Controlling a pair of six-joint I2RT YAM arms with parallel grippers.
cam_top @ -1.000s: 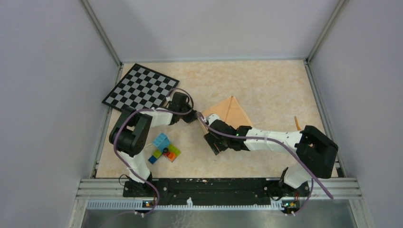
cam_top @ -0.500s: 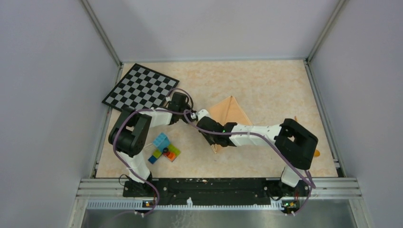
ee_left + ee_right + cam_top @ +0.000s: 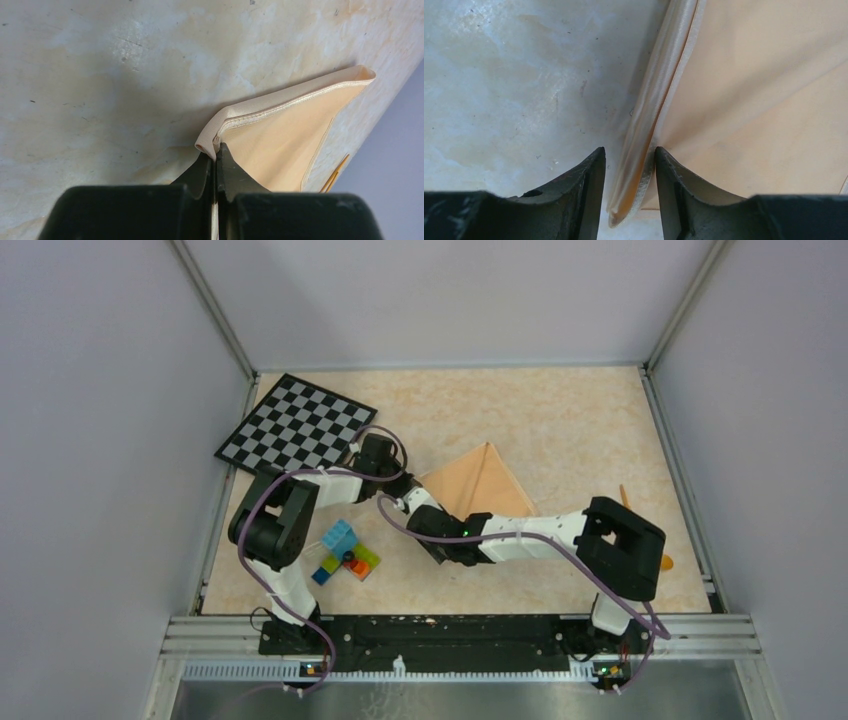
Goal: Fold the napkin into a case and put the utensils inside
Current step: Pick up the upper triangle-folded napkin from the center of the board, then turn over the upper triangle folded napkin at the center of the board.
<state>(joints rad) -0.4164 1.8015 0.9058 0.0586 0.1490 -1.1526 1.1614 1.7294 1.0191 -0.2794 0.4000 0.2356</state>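
Napkin [image 3: 478, 485] lay folded, roughly triangular. Left gripper [image 3: 398, 478] sat at its left corner, right gripper near the front end of its left edge. Checkerboard [image 3: 295, 424] was back-left of it, toy bricks [image 3: 345, 555] front-left, utensil [image 3: 625, 497] to its right.

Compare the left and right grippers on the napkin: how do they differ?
The left gripper is shut, pinching a folded corner of the napkin; the right gripper stands open, not clamped. The left holds a corner tip; the right straddles the rolled edge, with a gap showing at one finger. Both work the same cloth.
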